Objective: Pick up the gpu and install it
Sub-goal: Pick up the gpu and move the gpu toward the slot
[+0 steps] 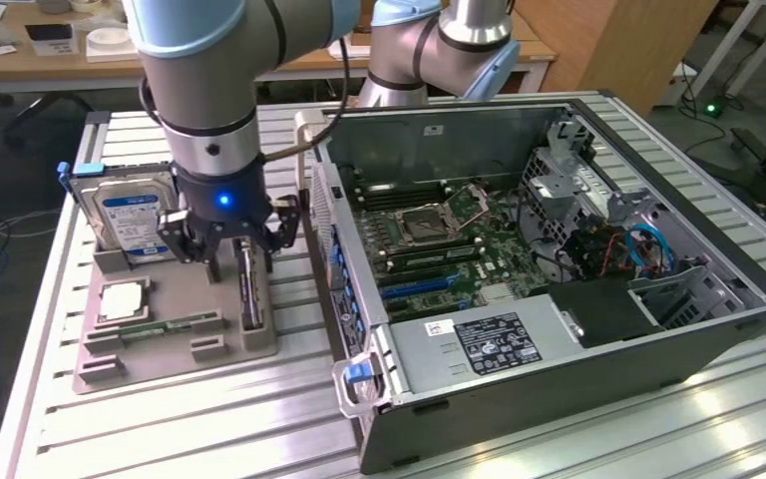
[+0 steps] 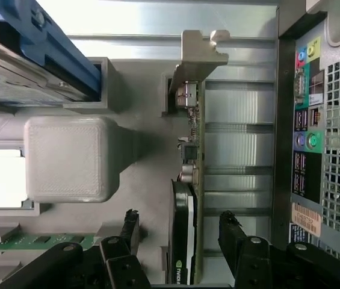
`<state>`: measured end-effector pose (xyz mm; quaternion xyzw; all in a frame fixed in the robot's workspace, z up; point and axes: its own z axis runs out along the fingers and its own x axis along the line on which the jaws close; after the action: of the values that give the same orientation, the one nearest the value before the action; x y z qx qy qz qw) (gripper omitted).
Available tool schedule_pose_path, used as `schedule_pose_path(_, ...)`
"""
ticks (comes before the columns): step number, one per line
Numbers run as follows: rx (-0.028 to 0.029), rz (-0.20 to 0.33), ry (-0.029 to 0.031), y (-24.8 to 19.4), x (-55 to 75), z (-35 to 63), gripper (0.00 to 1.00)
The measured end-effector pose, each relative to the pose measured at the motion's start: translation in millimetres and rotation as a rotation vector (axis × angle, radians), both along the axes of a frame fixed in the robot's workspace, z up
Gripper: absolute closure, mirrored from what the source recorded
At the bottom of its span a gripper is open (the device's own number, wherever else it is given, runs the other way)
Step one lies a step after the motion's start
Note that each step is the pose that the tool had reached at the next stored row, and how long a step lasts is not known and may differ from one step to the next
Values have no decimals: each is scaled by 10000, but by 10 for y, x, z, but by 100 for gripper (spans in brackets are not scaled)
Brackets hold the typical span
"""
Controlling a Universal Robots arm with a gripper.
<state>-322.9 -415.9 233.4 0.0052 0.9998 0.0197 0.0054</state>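
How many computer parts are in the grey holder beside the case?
4: the hard drive at its far end, the processor chip and memory stick nearer the camera, the gpu upright by the case. The arm may hide more.

Exterior high, oblique; wrist close, seemingly straight down; gpu (image 2: pixel 182 232) shared.

Hard drive (image 1: pixel 131 215) upright in grey tray (image 1: pixel 157 361); memory stick (image 1: pixel 171 325), processor chip (image 1: pixel 123 299) there; open computer case (image 1: pixel 557 389) beside.

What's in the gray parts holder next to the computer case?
A hard drive, a silver chip, a memory stick and the gpu standing on edge, the open gripper straddling it. Slots in the holder hide the drive's and gpu's lower edges.
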Motion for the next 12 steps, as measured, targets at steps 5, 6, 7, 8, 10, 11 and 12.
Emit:
schedule_pose_path(5, 1, -50, -1, -2, 10, -91, 35)
schedule_pose_path(6, 0, -64, -1, -1, 11, -109, 35)
schedule_pose_path(7, 0, -77, -1, 1, 12, -127, 35)
schedule_pose_path(8, 1, -88, -2, 3, 12, -147, 35)
schedule_pose_path(10, -17, -96, -2, 4, 11, -178, 35)
schedule_pose_path(11, -59, -98, -1, 5, 10, -178, 35)
schedule_pose_path(12, -78, -97, 0, 4, 11, -178, 35)
